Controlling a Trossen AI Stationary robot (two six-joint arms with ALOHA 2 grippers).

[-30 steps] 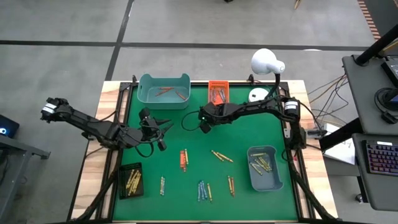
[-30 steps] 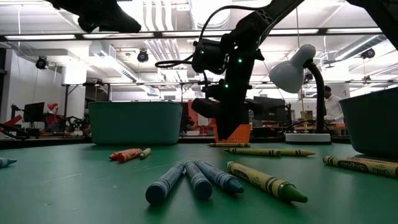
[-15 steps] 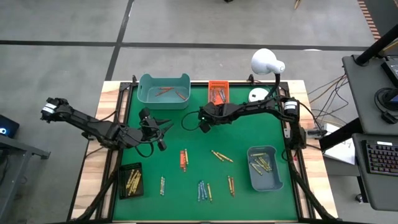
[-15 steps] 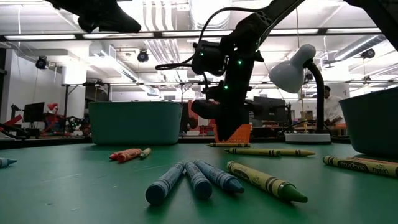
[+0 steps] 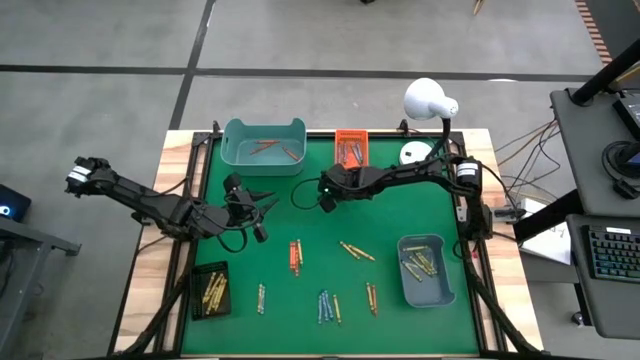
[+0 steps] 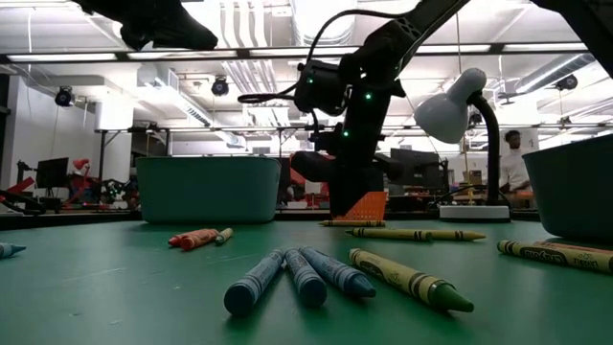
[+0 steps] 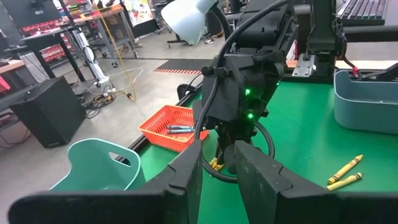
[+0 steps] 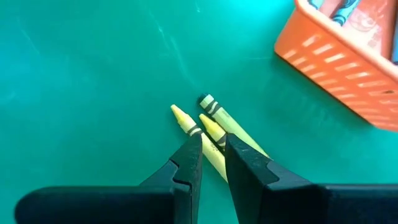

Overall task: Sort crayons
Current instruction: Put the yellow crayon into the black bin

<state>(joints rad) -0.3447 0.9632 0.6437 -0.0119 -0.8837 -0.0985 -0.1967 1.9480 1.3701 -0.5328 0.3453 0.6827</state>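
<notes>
My right gripper [image 8: 214, 148] points down at the green mat just in front of the orange basket [image 8: 348, 68]; it also shows in the high view [image 5: 326, 196]. Three yellow and yellow-green crayons [image 8: 211, 115] lie side by side on the mat under it, and its fingers are closed on the middle one. My left gripper [image 5: 268, 204] hangs open and empty above the mat's left part, pointing at the right gripper [image 7: 239, 118]. Loose crayons lie on the near mat: orange [image 5: 296, 257], yellow [image 5: 356, 250], blue [image 5: 325, 305]. My right gripper pinches the middle yellow crayon [image 8: 213, 130] between its two fingers, near its pointed end. The fingers come from above, pointing down, one on each long side. The crayon lies flat on the mat between its two neighbours.
A teal bin [image 5: 263, 145] with orange-red crayons stands at the far left, a teal bin [image 5: 425, 270] with yellow-green crayons at the near right, a black tray [image 5: 211, 290] with gold crayons at the near left. A white lamp [image 5: 430, 100] stands at the far right.
</notes>
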